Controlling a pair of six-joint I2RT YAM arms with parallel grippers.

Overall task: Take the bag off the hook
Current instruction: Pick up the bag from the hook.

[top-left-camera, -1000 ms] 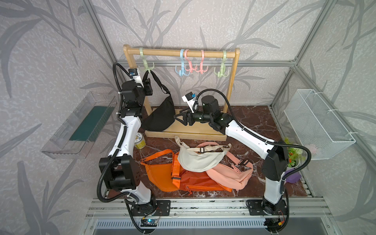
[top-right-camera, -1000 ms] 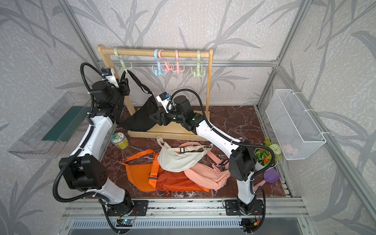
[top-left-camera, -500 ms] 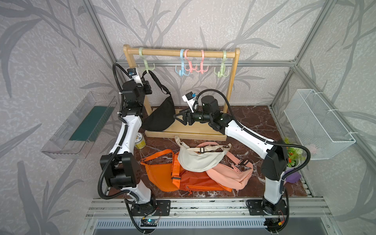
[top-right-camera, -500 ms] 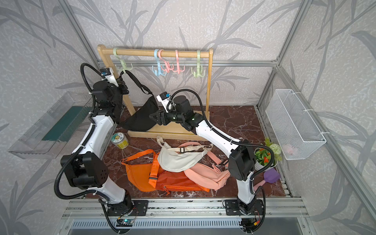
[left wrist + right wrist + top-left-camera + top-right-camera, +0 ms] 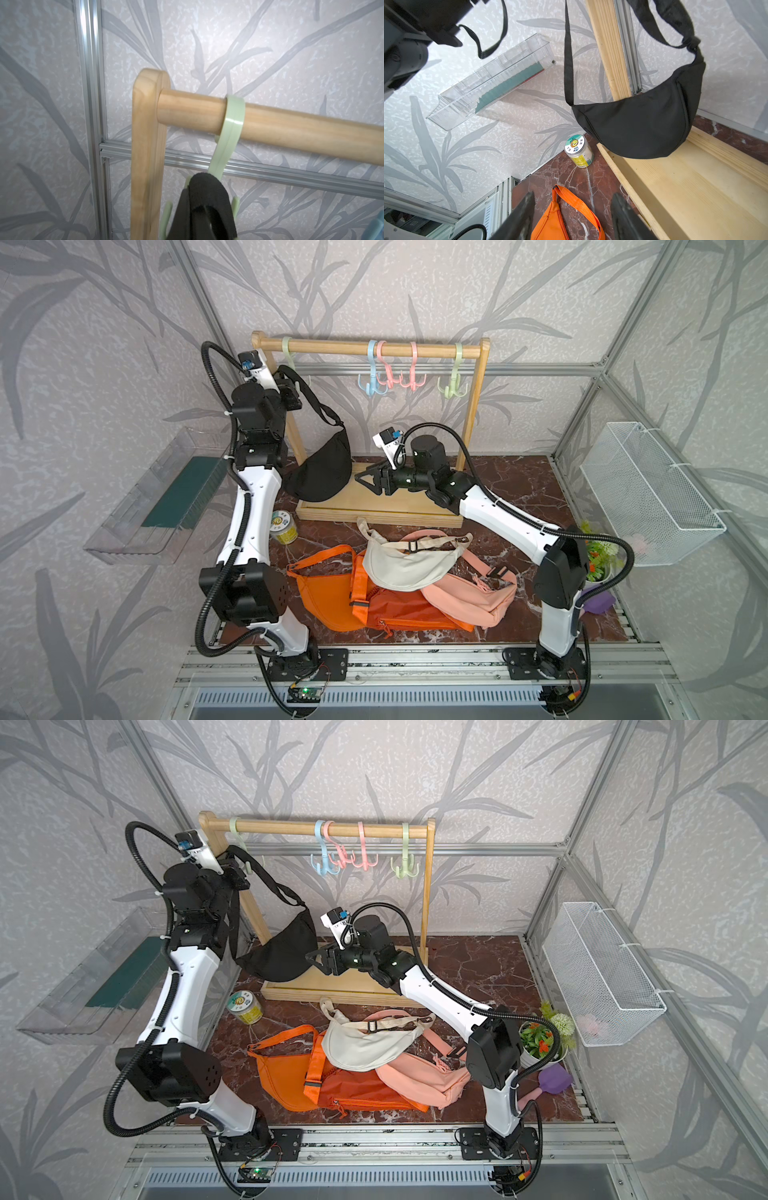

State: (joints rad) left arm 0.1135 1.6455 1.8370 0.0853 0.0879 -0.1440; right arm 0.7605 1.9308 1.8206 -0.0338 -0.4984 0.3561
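The left gripper (image 5: 294,390) has shifted toward the green hook (image 5: 230,124) and clenched, apparently on the strap (image 5: 204,199) of the black bag (image 5: 322,470). The right gripper (image 5: 571,218) stands released, just beside the bag.

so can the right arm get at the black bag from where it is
Probably yes: the right gripper has its jaws open and pointing toward the black bag, close by, with nothing between them.

Jar lid (image 5: 574,144): few Chinese characters beside sunflower cartoon, too small to read.
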